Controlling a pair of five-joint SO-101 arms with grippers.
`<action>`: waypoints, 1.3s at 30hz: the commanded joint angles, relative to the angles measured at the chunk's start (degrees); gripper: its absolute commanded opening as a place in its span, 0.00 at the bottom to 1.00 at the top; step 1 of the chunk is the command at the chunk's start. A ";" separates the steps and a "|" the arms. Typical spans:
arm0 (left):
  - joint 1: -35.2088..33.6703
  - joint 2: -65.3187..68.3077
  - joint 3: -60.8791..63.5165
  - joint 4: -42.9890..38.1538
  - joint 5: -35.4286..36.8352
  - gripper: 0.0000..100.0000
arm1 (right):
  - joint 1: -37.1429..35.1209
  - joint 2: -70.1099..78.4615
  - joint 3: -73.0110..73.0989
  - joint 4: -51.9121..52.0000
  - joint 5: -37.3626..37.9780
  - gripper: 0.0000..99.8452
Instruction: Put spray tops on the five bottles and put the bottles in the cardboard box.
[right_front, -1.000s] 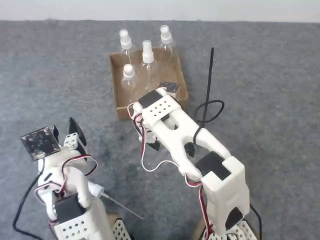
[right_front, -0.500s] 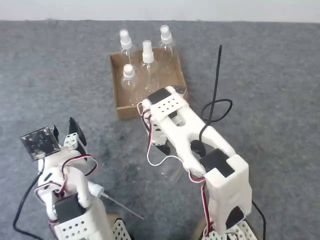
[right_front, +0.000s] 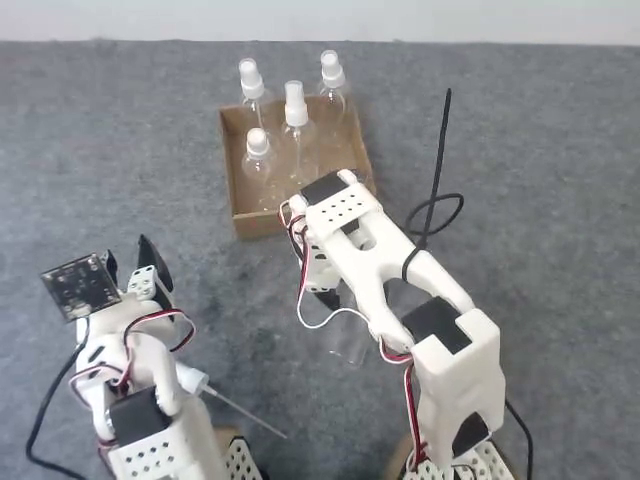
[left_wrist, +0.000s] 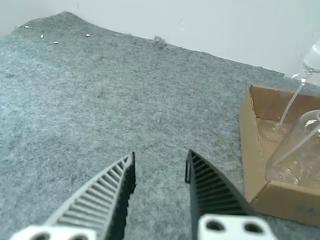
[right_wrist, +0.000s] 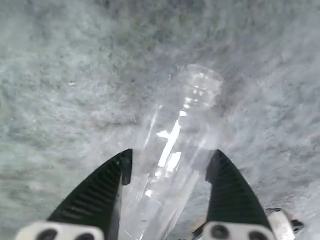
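Bottle (right_wrist: 175, 135) farther back from cardboard box (right_front: 258, 224)

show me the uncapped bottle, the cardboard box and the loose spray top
uncapped bottle (right_wrist: 172, 145): right wrist view, on its clear body below the neck.
cardboard box (right_front: 258, 225): high view, on its near wall.
loose spray top (right_front: 193, 381): high view, on its white head.
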 joint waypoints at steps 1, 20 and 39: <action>-0.35 -1.05 -0.75 -1.76 0.35 0.16 | 0.48 -4.18 -0.26 -0.40 6.59 0.06; -0.44 -1.05 -0.75 -1.76 0.35 0.16 | 1.19 -11.38 -0.18 3.56 59.52 0.01; -0.44 -1.05 -0.84 -1.76 0.35 0.16 | 1.01 -10.86 -0.09 -2.95 73.58 0.01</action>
